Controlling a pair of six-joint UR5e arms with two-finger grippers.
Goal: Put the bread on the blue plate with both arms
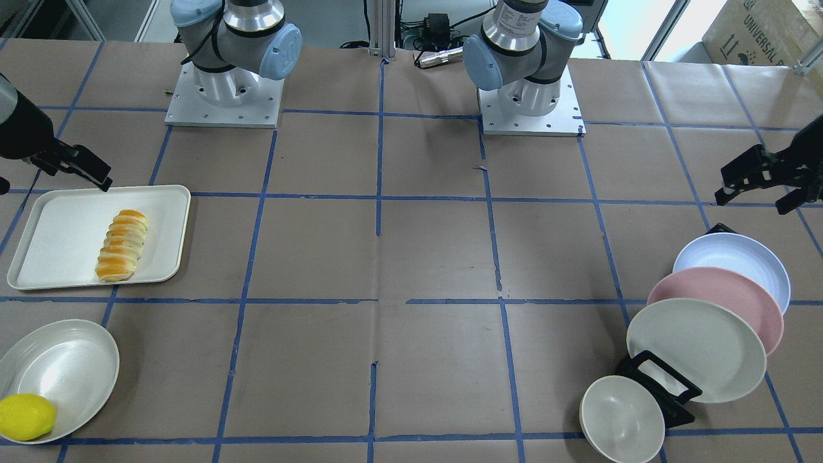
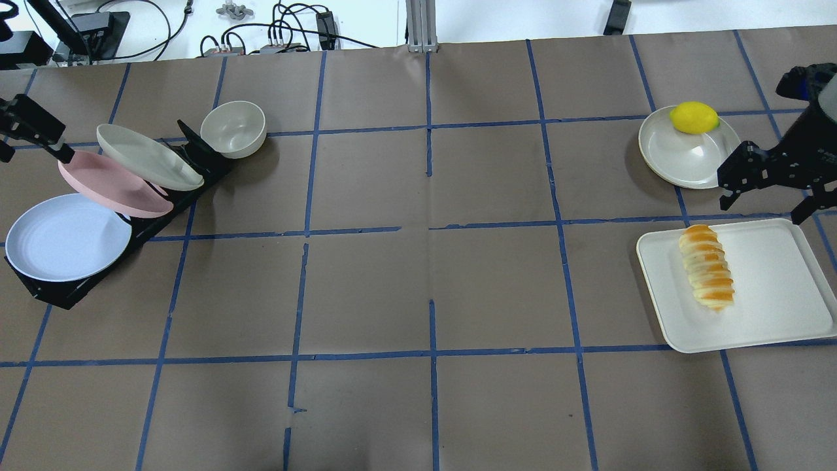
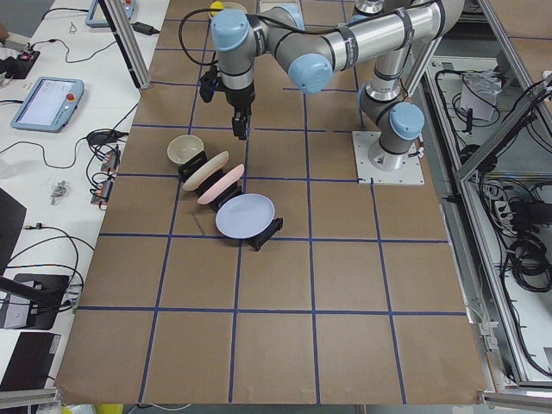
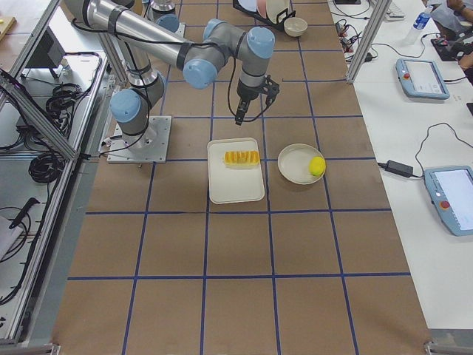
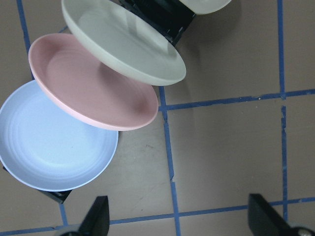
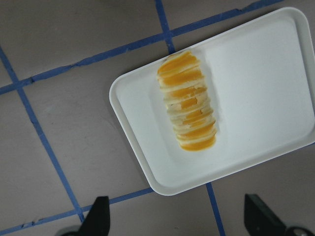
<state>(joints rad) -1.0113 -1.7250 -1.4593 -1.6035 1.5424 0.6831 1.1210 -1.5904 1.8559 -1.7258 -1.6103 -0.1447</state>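
Bread (image 2: 707, 267) on tray (image 2: 775, 288), long axis pointing away from robot; left gripper (image 1: 753, 200), right gripper (image 2: 762, 208) both released.

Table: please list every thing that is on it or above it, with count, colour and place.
bread: one, orange-golden with cream stripes, lying on the tray
tray: one, white, robot's right side
lemon: one, yellow, at the edge of the cream dish
cream dish: one, beyond the tray
rack: one, black, robot's left side
blue plate: one, pale blue, nearest slot of the rack
pink plate: one, middle slot
cream plate: one, slot behind the pink plate
bowl: one, cream, at the rack's far end
left gripper: one, black, above the table by the rack, jaws apart, empty
right gripper: one, black, above the tray's far edge, jaws apart, empty
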